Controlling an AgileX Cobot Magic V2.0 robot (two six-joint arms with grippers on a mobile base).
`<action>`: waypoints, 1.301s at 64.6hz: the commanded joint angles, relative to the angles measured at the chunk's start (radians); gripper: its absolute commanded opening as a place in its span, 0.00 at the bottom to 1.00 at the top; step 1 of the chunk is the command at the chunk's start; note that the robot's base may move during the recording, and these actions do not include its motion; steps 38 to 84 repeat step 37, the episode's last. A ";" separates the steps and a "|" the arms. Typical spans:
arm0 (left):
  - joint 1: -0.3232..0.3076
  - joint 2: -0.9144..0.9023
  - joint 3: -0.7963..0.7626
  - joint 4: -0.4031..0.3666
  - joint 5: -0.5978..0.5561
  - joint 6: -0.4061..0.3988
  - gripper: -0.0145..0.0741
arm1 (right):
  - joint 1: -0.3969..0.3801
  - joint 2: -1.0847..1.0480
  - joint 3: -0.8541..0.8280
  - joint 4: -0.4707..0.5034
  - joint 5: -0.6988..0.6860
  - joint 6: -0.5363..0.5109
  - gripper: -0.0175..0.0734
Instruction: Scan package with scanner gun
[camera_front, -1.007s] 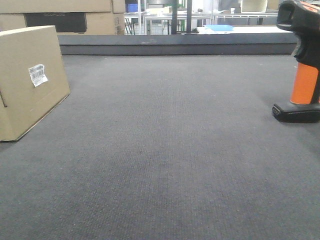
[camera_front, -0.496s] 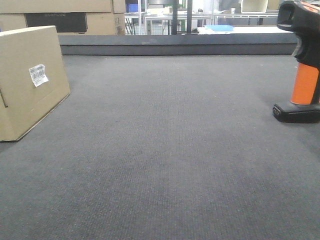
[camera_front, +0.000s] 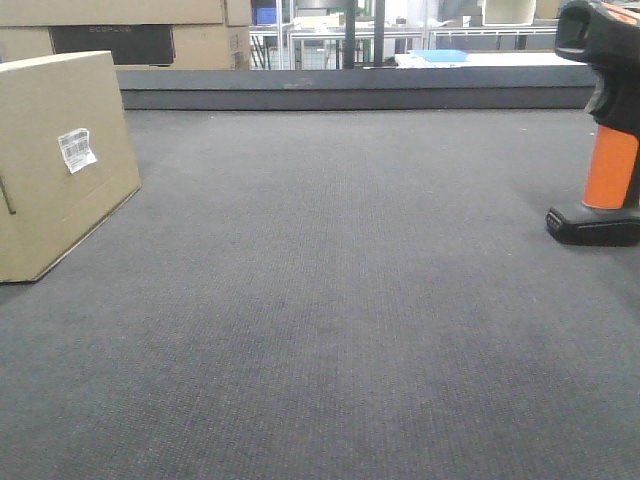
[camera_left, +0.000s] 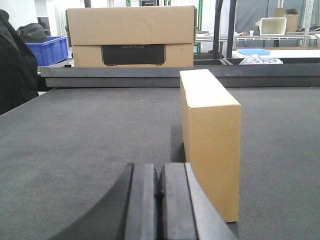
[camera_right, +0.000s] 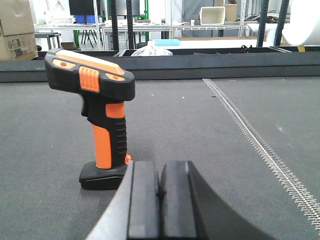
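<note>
Presently, front view: cardboard package stands at left edge on the grey desk, bearing a white barcode label, print illegible; orange-and-black scanner gun stands upright at right edge. Left wrist view: left gripper at bottom centre, jaws pressed together, empty; package just ahead; background carton has a black panel. Right wrist view: right gripper jaws closed, empty; scanner left of centre.
</note>
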 joint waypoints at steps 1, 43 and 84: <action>0.002 -0.005 -0.002 -0.005 -0.018 0.004 0.04 | -0.003 -0.003 0.000 0.002 -0.025 -0.008 0.01; 0.002 -0.005 -0.002 -0.005 -0.018 0.004 0.04 | -0.003 -0.003 0.000 0.002 -0.025 -0.008 0.01; 0.002 -0.005 -0.002 -0.005 -0.018 0.004 0.04 | -0.003 -0.003 0.000 0.002 -0.025 -0.008 0.01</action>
